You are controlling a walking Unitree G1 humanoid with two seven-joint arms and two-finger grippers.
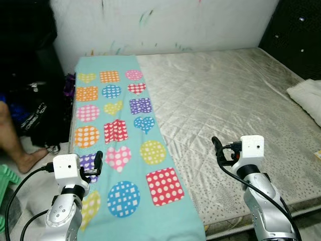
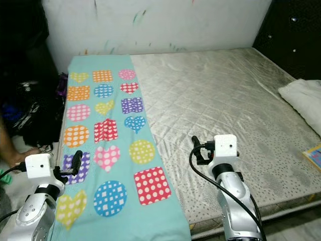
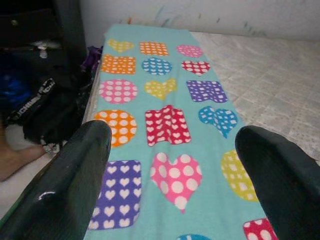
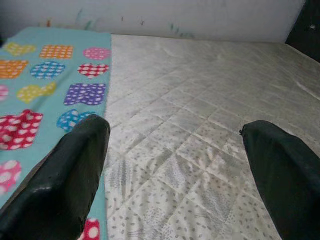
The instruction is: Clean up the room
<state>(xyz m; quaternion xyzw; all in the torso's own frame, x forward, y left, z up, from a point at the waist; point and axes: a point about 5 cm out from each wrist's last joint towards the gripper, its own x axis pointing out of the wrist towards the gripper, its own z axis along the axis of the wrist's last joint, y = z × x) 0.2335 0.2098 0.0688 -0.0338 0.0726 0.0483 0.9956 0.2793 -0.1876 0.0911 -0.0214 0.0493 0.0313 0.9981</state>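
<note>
A teal blanket printed with dotted hearts and squares lies as a long strip down the left side of a bare grey quilted mattress. My left gripper is open and hovers over the blanket's near end, close to the purple square. Over the bare mattress near its front edge, just right of the blanket, my right gripper is also open. Neither holds anything.
A white pillow lies at the mattress's right edge, and a colourful book lies nearer the front there. Black bags and a person's bare leg are on the floor to the left. A dark padded panel stands at the far right.
</note>
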